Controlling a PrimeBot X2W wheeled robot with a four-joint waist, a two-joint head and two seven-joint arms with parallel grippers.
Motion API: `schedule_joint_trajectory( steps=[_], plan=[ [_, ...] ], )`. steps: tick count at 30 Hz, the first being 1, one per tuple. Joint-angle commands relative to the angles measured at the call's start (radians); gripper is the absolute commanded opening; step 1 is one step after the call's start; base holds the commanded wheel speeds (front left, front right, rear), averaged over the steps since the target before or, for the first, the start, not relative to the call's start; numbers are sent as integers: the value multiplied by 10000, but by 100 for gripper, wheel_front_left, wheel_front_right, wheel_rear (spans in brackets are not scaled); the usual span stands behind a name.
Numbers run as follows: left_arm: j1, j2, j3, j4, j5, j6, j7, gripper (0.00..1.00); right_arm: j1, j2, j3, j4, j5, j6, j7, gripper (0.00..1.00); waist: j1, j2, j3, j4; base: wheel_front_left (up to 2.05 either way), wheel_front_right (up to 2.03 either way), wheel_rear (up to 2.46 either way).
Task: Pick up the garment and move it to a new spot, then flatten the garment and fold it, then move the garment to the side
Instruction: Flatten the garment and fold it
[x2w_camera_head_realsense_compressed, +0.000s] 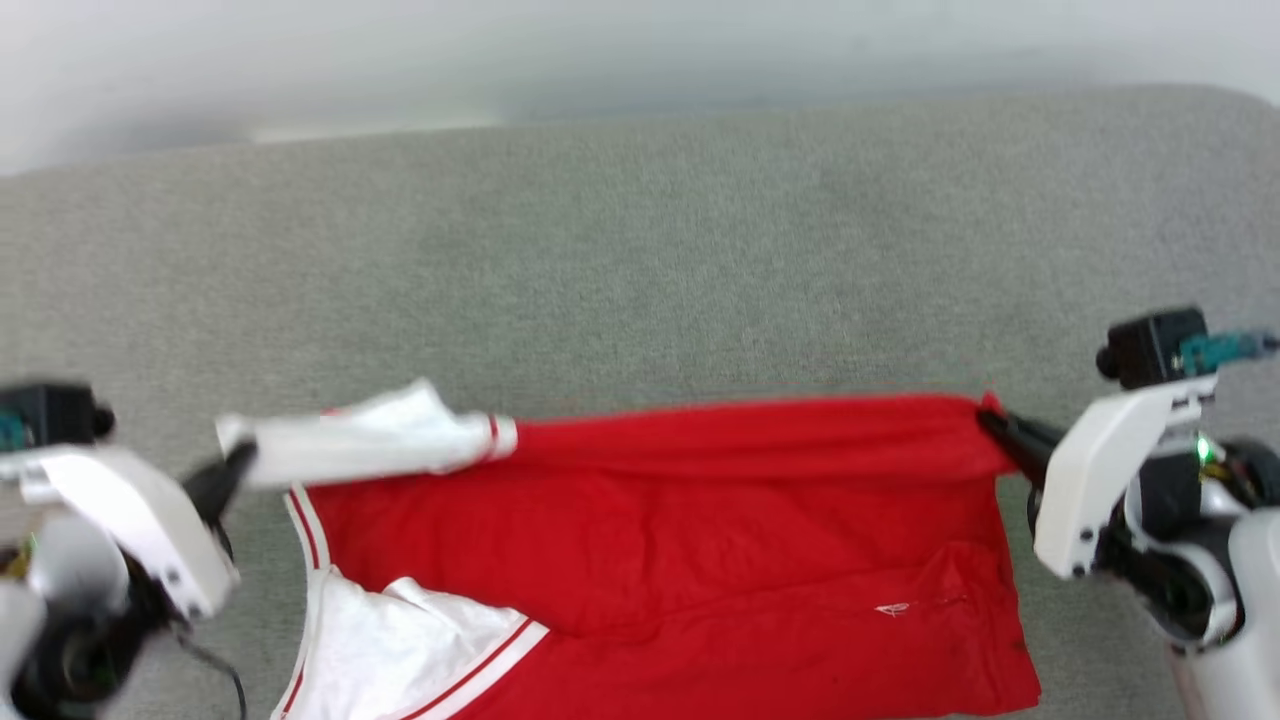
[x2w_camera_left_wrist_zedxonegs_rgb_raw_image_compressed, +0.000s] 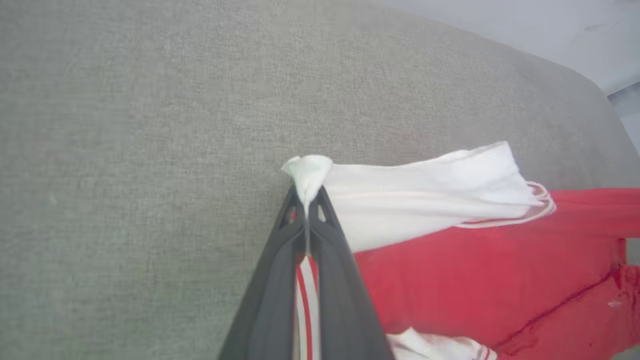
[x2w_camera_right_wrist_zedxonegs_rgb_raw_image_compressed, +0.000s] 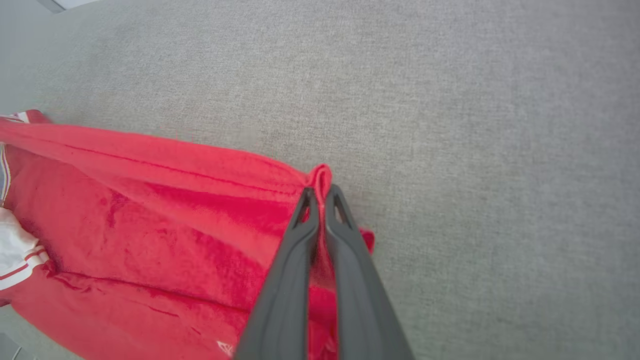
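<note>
The red soft-fabric jersey shirt (x2w_camera_head_realsense_compressed: 700, 520) with white short sleeves and red-white striped trim lies stretched sideways across the grey fabric-covered surface (x2w_camera_head_realsense_compressed: 640, 250), its upper edge pulled into a taut line between the two arms. The left hand (x2w_camera_head_realsense_compressed: 240, 462) is clenched on the very tip of one white sleeve (x2w_camera_head_realsense_compressed: 370, 445); in the left wrist view only a small tuft of white cloth pokes out past its pinched fingers (x2w_camera_left_wrist_zedxonegs_rgb_raw_image_compressed: 280, 260). The right hand (x2w_camera_head_realsense_compressed: 990, 425) is clamped on a red corner at the opposite end of the shirt, again with only a little nub of fabric showing beyond its fingers (x2w_camera_right_wrist_zedxonegs_rgb_raw_image_compressed: 295, 260).

Both grips look shallow, so a firm pull apart could tug the cloth out of either hand. The left hold is on a sleeve rather than the body, so tension would likely stretch the sleeve into a rope instead of smoothing the torso. The upper edge looks rolled over on itself, and a crease there could be pressed in if it is laid down as it is. Uneven lifting may drag the loose lower part askew.
</note>
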Motion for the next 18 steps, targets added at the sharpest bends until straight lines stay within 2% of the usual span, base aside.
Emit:
schedule_joint_trajectory(
  steps=[1, 6, 11, 12, 13, 14, 15, 18],
  plan=[
    [448, -34, 66, -122, -56, 131, -160, 0, 301, 40, -94, -33, 42, -5, -35, 0, 1, 0, -334, 135, 0, 0, 0],
    [2361, -244, 12, -667, -494, 513, -529, 0, 1497, 260, -429, 72, 224, -5, -271, 0, 1, 0, -772, 250, 0, 0, 0],
    [3548, -488, -203, -664, -850, 703, -517, 0, 2434, 473, -598, 401, 266, -4, -542, 0, 1, 0, -992, 250, 0, 0, 0],
    [3655, -554, -252, -650, -885, 738, -476, 0, 2575, 543, -612, 504, 312, -5, -628, 15, 1, 0, -1012, 249, 0, 0, 0],
    [3718, -641, -321, -638, -921, 751, -418, 2, 2708, 590, -615, 596, 314, -4, -727, 56, 1, 0, -1029, 254, 0, 0, 0],
    [3771, -730, -423, -644, -971, 742, -361, 42, 2818, 650, -615, 652, 270, -4, -868, 100, 1, 0, -1048, 256, 0, 0, 0],
    [3760, -784, -483, -632, -930, 751, -393, 99, 2920, 735, -643, 705, 264, -4, -1016, 100, 1, 0, -1066, 255, 0, 0, 0],
    [3639, -1043, -536, -600, -737, 624, -728, 100, 3117, 963, -856, 818, 111, -4, -1669, 100, 1, 0, -1130, 230, 0, 0, 0]
  ],
)
